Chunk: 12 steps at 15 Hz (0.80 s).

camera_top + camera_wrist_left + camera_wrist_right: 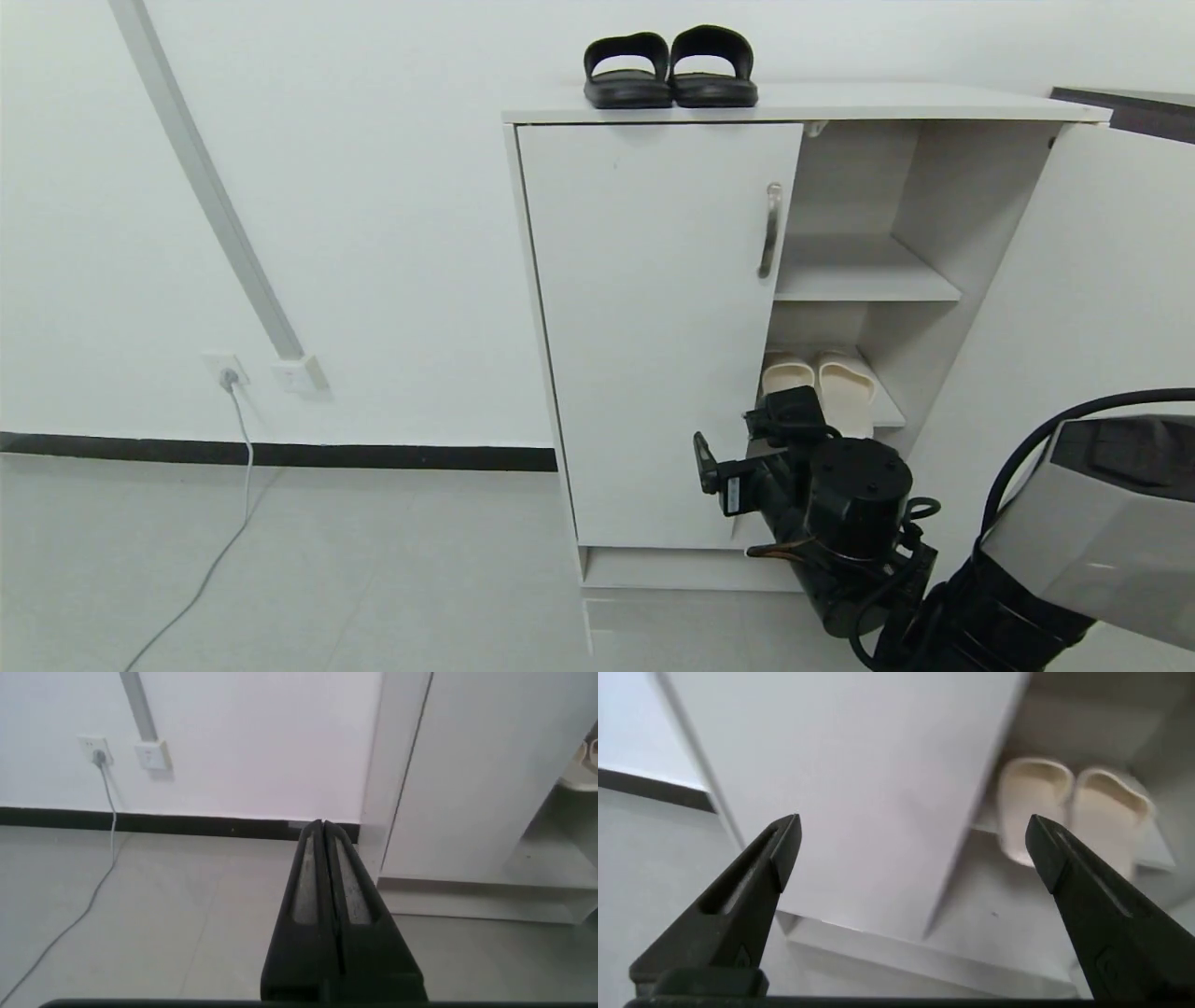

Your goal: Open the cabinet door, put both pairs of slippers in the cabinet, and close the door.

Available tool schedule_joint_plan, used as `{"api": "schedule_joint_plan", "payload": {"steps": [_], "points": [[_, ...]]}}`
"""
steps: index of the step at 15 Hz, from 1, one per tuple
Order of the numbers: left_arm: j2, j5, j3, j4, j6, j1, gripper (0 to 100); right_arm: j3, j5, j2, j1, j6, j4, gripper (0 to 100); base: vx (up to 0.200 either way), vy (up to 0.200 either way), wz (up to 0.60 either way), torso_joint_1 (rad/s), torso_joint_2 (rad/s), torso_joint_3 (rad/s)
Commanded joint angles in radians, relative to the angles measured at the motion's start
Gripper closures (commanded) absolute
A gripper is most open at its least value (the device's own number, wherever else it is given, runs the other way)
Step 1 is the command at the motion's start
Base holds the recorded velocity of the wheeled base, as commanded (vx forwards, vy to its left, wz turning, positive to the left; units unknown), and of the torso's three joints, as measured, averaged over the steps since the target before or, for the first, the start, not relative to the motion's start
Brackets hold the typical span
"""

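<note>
Look at the cabinet (pixel 934 98) in front of you. Its left door (pixel 653 355) is shut flat, and a silver handle (pixel 769 229) runs up and down near that door's inner edge. Its right door (pixel 1092 308) is swung wide open, so you can see the shelves inside. The black slippers (pixel 644 89) sit side by side on top of the cabinet, right above the shut door. The cream slippers (pixel 845 387) are inside the cabinet, side by side on the lower shelf (pixel 892 411), and the upper shelf (pixel 868 271) is above them. Your right gripper (pixel 913 831) is low down in front of the cabinet, by the inner edge of the shut door and just outside the open part. Its jaws are spread wide apart and there is nothing between them. The cream slippers are near it but not touching it. Your left gripper (pixel 322 835) hangs above the floor (pixel 280 579), out in front of the cabinet. Its jaws are pressed tight together and hold nothing. On the wall to the left of the cabinet there is a socket (pixel 224 371), and a grey cord (pixel 233 504) hangs from it down to the floor.
</note>
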Motion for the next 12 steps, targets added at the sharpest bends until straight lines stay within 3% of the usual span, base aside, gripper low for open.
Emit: {"api": "schedule_joint_plan", "payload": {"steps": [1,12], "points": [[0.001,0.001,0.000,0.000,0.000,0.000,100,0.005,0.001,0.010,0.000,-0.002,0.000,0,0.000,0.000,0.00,0.000,0.00,0.000],[0.001,0.003,0.000,0.000,-0.002,0.000,100,0.011,0.022,0.024,0.000,-0.009,-0.011,0,0.000,0.000,0.00,0.000,0.00,0.000]]}}
